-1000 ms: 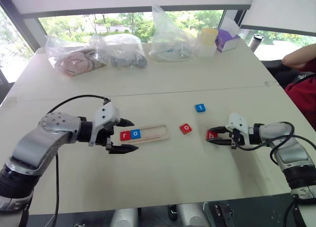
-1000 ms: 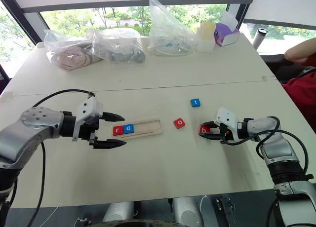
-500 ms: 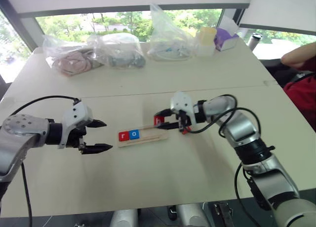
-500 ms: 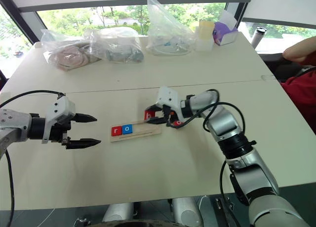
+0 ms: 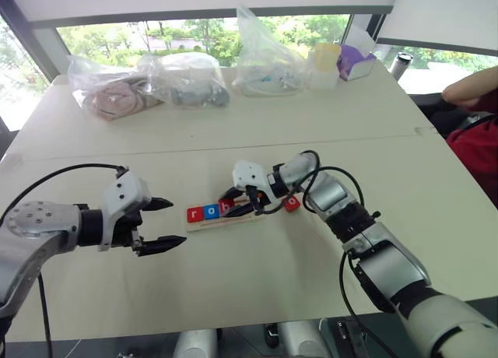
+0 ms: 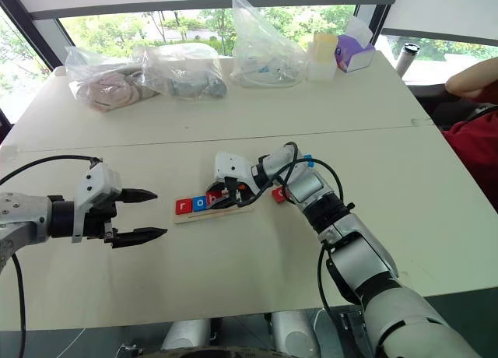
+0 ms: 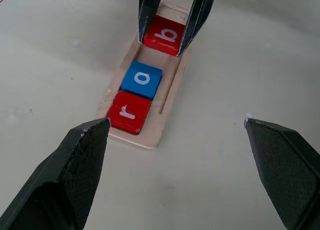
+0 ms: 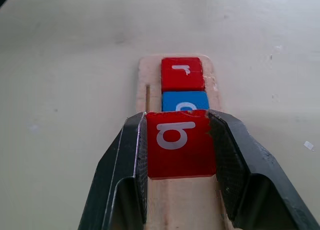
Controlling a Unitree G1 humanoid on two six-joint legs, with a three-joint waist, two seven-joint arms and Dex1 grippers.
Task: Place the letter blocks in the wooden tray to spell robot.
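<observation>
The right end effector (image 8: 177,165) is clamped on the red square letter block marked b (image 8: 177,142), holding it over the long light-wood tray (image 7: 170,97) on the pale table (image 5: 257,272). Just beyond its fingertips, the blue o block (image 7: 143,79) and then the red r block (image 7: 128,112) lie in the tray. The left end effector (image 5: 165,222), jaws spread wide and empty, hovers near the tray's r end; a second red block (image 5: 292,204) lies just behind the right end effector.

Hidden and cut-off parts around the wooden tray (image 5: 233,215)

The right gripper (image 5: 234,205) covers the tray's middle, and its arm hides most of the red o block (image 5: 292,204) and nearly all of the blue block (image 6: 308,160) beyond. The person's sleeve (image 5: 476,144) at far right is cut by the edge. The contents of the plastic bags (image 5: 148,84) stay unclear.
</observation>
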